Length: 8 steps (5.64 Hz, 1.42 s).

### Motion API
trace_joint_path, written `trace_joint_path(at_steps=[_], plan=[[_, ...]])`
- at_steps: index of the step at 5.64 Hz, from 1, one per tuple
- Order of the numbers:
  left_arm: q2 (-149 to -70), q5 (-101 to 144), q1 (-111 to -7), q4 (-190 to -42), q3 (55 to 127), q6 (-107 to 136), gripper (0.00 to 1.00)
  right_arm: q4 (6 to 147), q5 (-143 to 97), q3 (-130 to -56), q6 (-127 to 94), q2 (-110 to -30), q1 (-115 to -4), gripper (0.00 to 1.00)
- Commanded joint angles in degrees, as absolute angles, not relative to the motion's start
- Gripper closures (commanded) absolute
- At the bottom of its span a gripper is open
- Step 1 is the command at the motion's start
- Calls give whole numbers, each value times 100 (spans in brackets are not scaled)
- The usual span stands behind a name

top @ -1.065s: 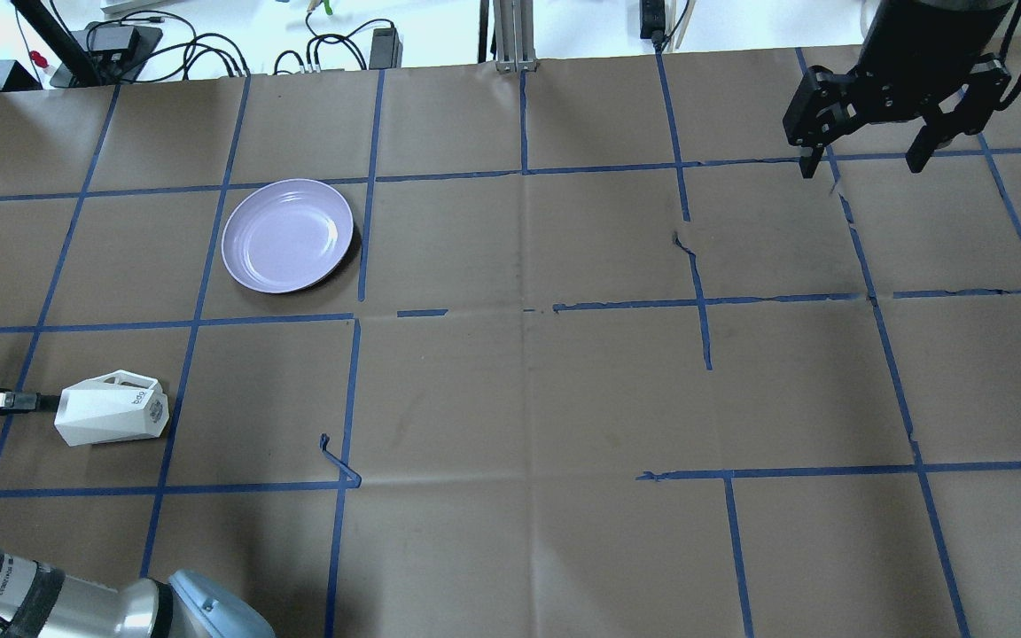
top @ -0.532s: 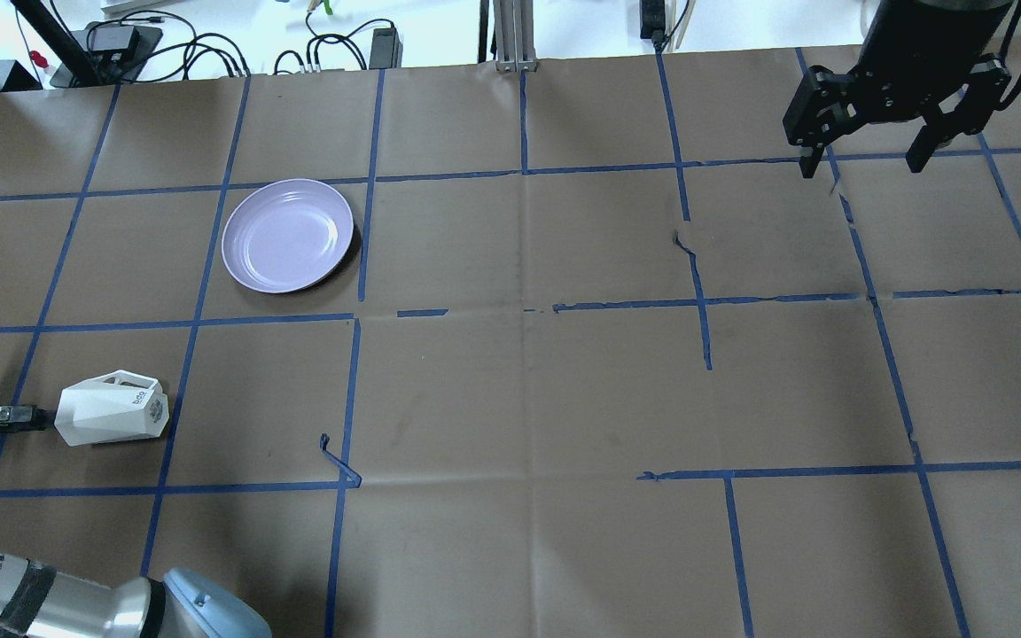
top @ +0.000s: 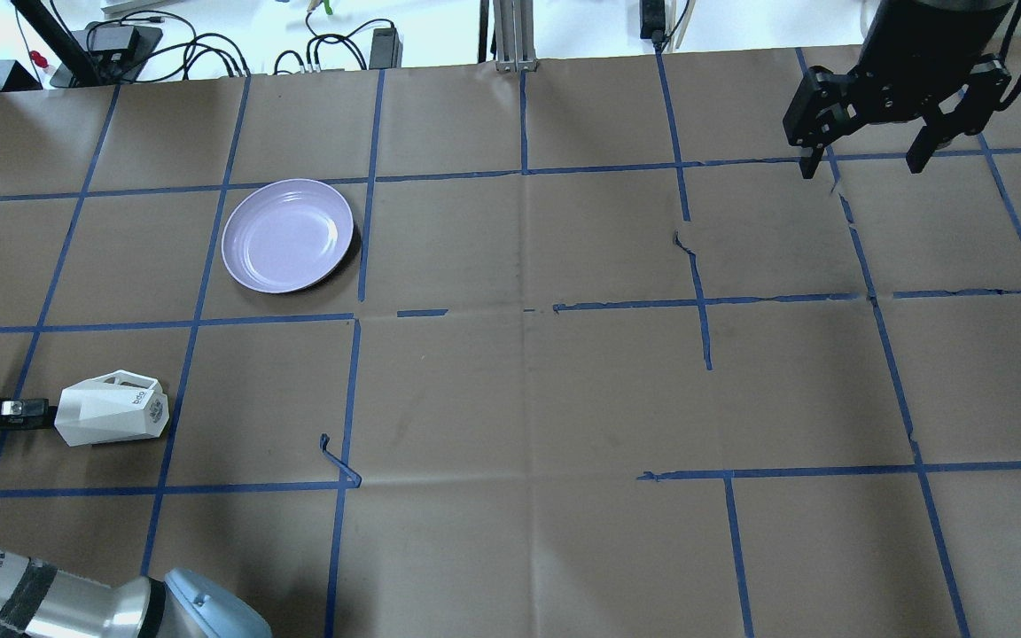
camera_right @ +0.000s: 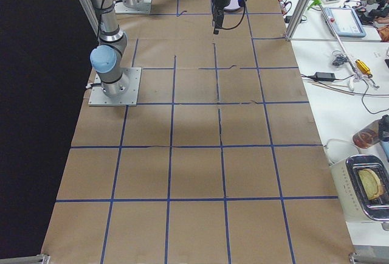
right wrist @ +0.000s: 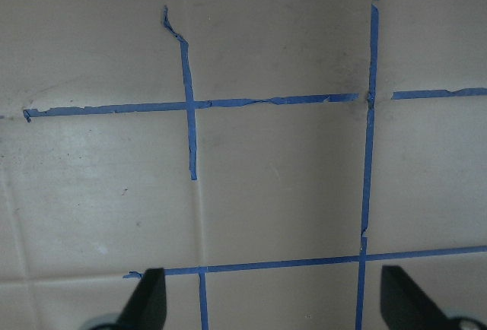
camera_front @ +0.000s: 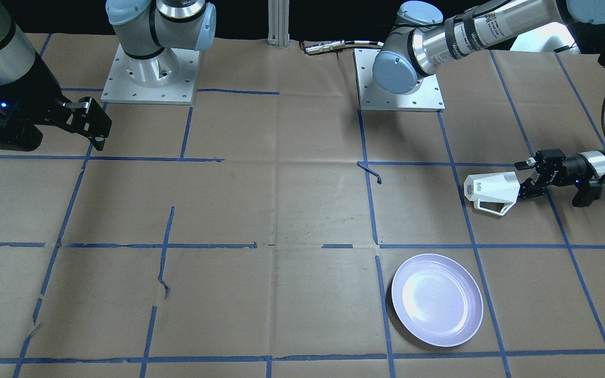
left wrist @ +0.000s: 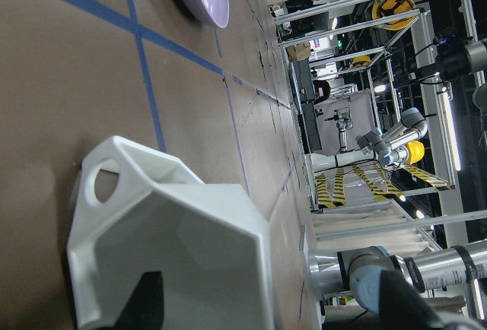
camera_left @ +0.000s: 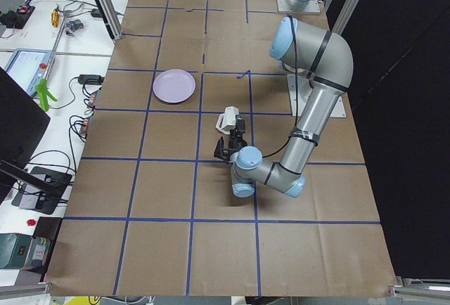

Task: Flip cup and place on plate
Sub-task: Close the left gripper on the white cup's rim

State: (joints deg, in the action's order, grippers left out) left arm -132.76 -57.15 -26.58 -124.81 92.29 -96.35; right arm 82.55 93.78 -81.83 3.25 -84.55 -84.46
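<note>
The white faceted cup (top: 112,409) lies on its side at the table's left, with its logo base toward the centre and its handle toward the plate; it also shows in the front view (camera_front: 491,190). My left gripper (top: 27,410) is low at the cup's mouth, open. In the left wrist view one finger (left wrist: 148,299) overlaps the cup (left wrist: 175,254). The lavender plate (top: 287,235) sits empty farther back, apart from the cup. My right gripper (top: 861,164) hangs open and empty over the far right.
Brown paper with blue tape lines covers the table. Cables and power bricks (top: 120,40) lie beyond the far edge. A metal post (top: 515,35) stands at the back centre. The arms' base plates (camera_front: 399,79) sit at the robot's side.
My left gripper has shifted slightly at the cup's mouth, and more of its body shows at the view's left edge. The cup, the plate and the right arm have not moved.
</note>
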Motion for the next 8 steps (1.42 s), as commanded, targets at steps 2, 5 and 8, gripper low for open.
trace_joint_path(at_steps=[2, 5, 8], plan=[[-13289, -5537, -2672, -12665, 9229, -9633, 27, 8262, 9378, -8183, 325, -8455, -8446, 0], [-13263, -5607, -2663, -12674, 9176, -9702, 100, 8253, 9378, -8183, 325, -8455, -8446, 0], [-13044, -5599, -2663, -12875, 9071, -9581, 100, 8253, 9378, -8183, 325, -8455, -8446, 0]])
